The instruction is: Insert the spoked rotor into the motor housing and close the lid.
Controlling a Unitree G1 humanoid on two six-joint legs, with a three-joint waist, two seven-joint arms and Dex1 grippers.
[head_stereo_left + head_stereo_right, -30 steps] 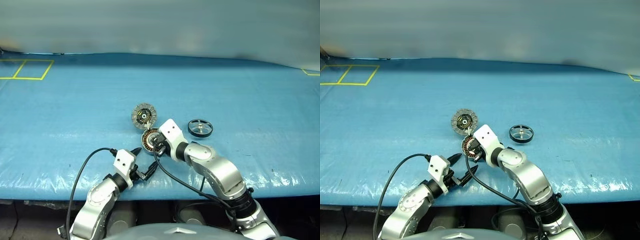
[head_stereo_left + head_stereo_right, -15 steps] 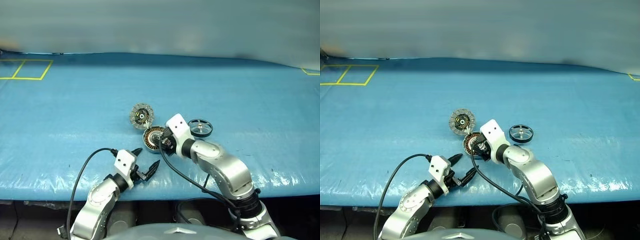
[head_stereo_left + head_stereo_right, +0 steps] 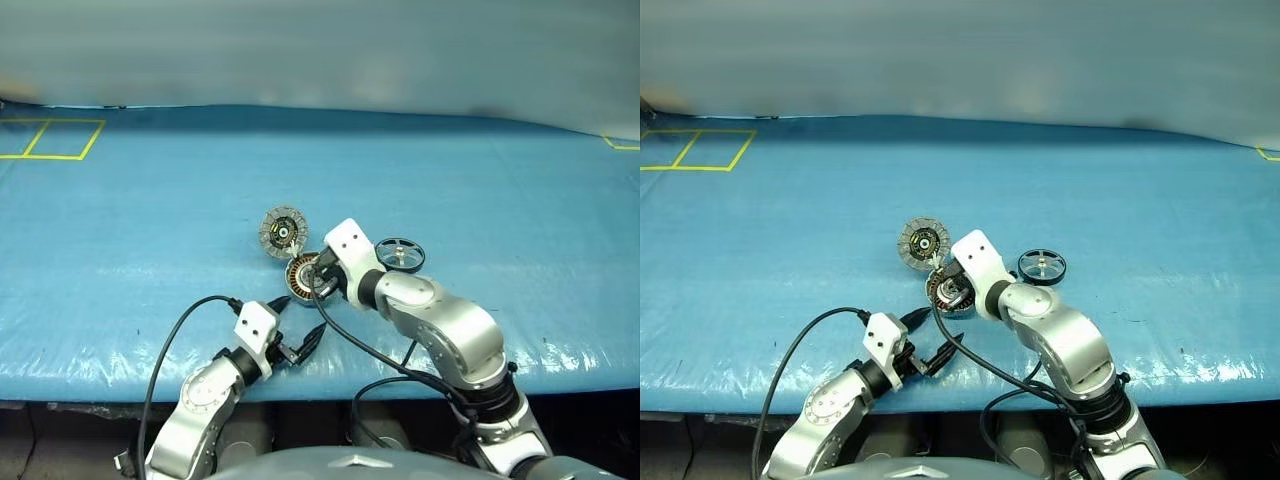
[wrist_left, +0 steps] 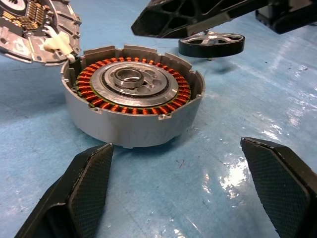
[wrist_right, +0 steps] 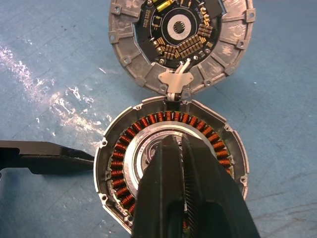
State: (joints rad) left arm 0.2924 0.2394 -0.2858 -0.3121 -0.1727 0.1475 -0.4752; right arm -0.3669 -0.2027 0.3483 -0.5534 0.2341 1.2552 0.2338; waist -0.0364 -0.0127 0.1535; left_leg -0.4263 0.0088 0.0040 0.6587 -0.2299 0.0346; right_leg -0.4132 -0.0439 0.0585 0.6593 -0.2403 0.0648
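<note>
A blue plastic-covered table (image 3: pixel 150 200) spans the head views from edge to edge, with a square of yellow tape (image 3: pixel 52 139) marked out at the upper left of the frame.

The right gripper (image 5: pixel 181 148), on its silver arm, reaches in from the lower right of the head view and hangs directly over the motor housing (image 4: pixel 132 106), its two black fingers (image 5: pixel 163 188) pressed together and empty, their tips above the housing's dark centre. Whether the tips touch the hub cannot be told.

The left gripper (image 3: pixel 297 322) sits low in the frame near the table's front edge, just short of the housing; its fingers (image 4: pixel 81 186) stand wide apart with nothing between them, framing the housing in the left wrist view.

The housing lies at the middle of the frame, open side up, its ring of copper-brown windings (image 5: pixel 124 148) exposed around a bearing.

The lid (image 5: pixel 181 44) is swung open, joined at the housing's far edge and lying beyond it toward the upper left, its inner face showing a dark circuit board and ribbed rim.

The spoked rotor (image 3: pixel 400 254) rests on the table to the right of the housing, apart from it and behind the right wrist, untouched by either gripper.
</note>
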